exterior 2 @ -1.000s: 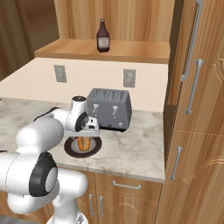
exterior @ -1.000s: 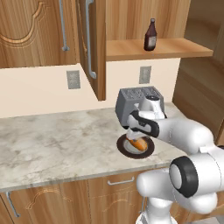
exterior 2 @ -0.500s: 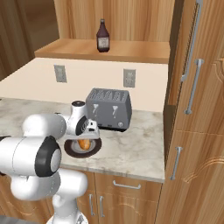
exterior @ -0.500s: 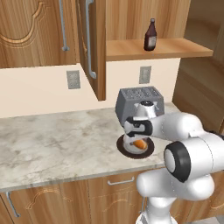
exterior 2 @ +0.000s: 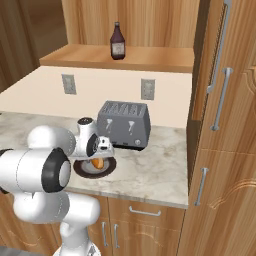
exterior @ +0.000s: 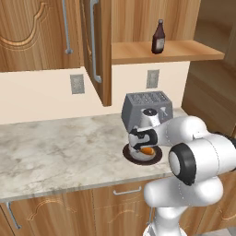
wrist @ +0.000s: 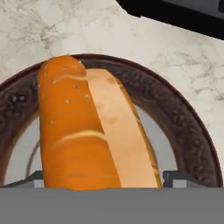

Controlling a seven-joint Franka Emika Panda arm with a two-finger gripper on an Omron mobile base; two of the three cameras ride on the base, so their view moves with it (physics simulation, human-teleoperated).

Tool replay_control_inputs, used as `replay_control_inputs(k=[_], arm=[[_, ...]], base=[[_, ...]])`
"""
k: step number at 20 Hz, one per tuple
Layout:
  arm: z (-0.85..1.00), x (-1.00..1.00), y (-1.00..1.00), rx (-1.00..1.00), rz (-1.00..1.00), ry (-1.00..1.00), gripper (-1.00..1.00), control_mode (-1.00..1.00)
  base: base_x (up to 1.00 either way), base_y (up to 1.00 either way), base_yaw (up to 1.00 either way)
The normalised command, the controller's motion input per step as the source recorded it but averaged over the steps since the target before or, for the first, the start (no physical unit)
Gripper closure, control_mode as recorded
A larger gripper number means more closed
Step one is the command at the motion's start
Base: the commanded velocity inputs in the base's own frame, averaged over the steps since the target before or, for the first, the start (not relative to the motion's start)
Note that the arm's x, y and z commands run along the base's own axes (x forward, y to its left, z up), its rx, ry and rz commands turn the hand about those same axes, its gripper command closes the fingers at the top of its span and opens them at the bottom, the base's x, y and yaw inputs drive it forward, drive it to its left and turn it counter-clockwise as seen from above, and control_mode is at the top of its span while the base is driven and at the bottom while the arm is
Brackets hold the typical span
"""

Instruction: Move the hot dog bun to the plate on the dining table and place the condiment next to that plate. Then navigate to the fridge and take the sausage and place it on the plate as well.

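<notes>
The hot dog bun (wrist: 87, 131) lies on the plate (wrist: 192, 131) between spread fingers (wrist: 181, 178) (not pinching it); the toaster (exterior: 146, 109) stands at twelve o'clock on the worktop (exterior: 60, 147).

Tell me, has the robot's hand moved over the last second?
Yes. The gripper has sunk lower beside the toaster, closer to the hot dog bun on the plate.

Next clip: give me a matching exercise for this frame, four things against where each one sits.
Things:
1. hot dog bun
2. condiment bottle
3. toaster
4. plate

Places:
A. on the wooden shelf
B. on the counter under the bun
C. on the plate, between the open gripper fingers
D. on the counter against the wall, behind the plate

Pairs: 1-C, 2-A, 3-D, 4-B
</notes>
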Motion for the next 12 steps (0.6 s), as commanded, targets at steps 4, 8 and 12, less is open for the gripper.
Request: replay_control_inputs(k=[4,8,12], arm=[[0.20,-0.32,-0.13,0.06,0.00,-0.01,1.00,-1.00],[0.68,-0.50,-0.22,0.15,0.00,0.00,1.00,-1.00],[0.75,-0.56,-0.09,0.12,0.00,0.00,1.00,-1.00]], base=[[0.00,0.00,0.00],[0.00,0.00,0.00],[0.00,0.00,0.00]])
